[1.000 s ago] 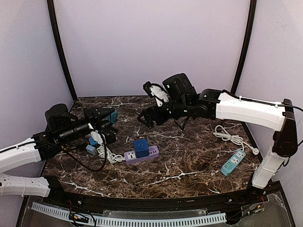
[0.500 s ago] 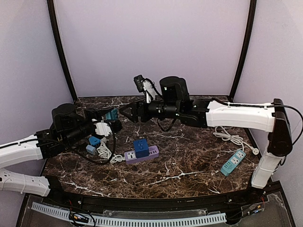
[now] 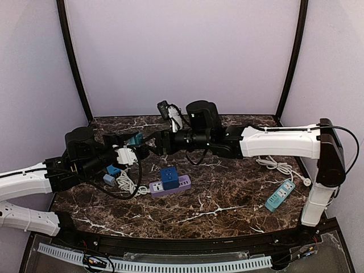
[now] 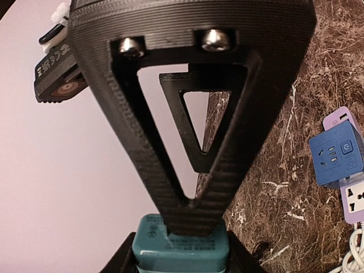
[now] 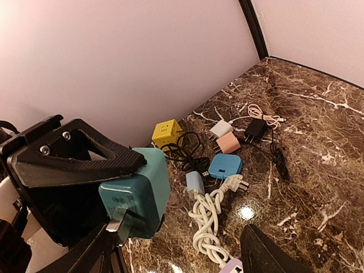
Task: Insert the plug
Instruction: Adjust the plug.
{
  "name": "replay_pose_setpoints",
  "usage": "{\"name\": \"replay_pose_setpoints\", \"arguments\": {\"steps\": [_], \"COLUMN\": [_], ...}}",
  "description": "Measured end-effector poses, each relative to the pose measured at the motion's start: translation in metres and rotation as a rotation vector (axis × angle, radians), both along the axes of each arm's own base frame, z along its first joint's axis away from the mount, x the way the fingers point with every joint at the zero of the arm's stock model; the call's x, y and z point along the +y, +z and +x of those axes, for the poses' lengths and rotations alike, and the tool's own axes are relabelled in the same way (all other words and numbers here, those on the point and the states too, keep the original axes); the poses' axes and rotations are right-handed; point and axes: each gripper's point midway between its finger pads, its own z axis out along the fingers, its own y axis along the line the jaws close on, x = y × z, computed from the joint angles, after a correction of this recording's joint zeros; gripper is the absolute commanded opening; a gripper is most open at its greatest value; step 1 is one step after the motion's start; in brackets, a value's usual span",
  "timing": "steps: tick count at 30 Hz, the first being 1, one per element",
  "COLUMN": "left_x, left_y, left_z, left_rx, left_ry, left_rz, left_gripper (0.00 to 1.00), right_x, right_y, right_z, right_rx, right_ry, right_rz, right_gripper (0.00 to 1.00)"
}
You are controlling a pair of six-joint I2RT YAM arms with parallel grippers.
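The plug (image 5: pixel 136 196) is a teal adapter with metal prongs, held above the table in my left gripper (image 3: pixel 132 149), which is shut on it. In the left wrist view the teal plug (image 4: pixel 181 245) sits low in the frame between my left gripper's (image 4: pixel 181 256) dark fingers. My right gripper (image 5: pixel 179 230) is open, facing the plug from the right. One right finger (image 5: pixel 94 253) lies just under the prongs and the other finger (image 5: pixel 267 253) stands well apart. A purple power strip (image 3: pixel 177 185) carrying a blue cube socket (image 3: pixel 169 177) lies on the marble below.
Loose adapters lie at the left: a yellow cube (image 5: pixel 166 132), a pink one (image 5: pixel 228 142), a blue one (image 5: pixel 224 166), a black charger (image 5: pixel 256 129) and a coiled white cable (image 5: pixel 207 219). A teal power strip (image 3: pixel 280 195) with a white cord (image 3: pixel 276 162) lies at the right.
My right arm has swung left across the table until its gripper meets the left gripper. The left gripper has turned nearly in place, still holding the plug.
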Motion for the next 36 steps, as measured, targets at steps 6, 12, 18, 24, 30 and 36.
{"name": "replay_pose_setpoints", "arguments": {"steps": [6,12,18,24,30,36], "left_x": [-0.002,-0.002,-0.003,-0.003,-0.007,-0.009], "left_y": [-0.003,-0.013,-0.019,-0.019,-0.018,-0.012], "left_z": [0.000,-0.001,-0.003,-0.003,0.000,0.005], "left_rx": [0.020,0.030,0.037,0.050,0.106,0.157], "left_ry": [0.012,0.010,0.002,0.006,0.021,0.048], "left_rz": [-0.013,-0.008,-0.003,-0.022,-0.067,-0.114], "left_gripper": [0.09,0.10,0.10,0.10,0.10,0.10], "right_x": [0.000,0.002,0.004,0.010,0.022,0.030], "right_y": [-0.004,-0.009,-0.018,-0.016,-0.007,-0.017], "right_z": [-0.003,-0.002,0.000,0.002,0.002,0.002], "right_rx": [0.008,0.012,0.017,0.018,0.021,0.050], "right_ry": [0.004,0.003,0.001,0.010,0.040,0.055], "right_rz": [-0.009,-0.018,-0.033,-0.024,0.018,0.017], "right_gripper": [0.78,0.75,0.75,0.75,0.74,0.47]}}
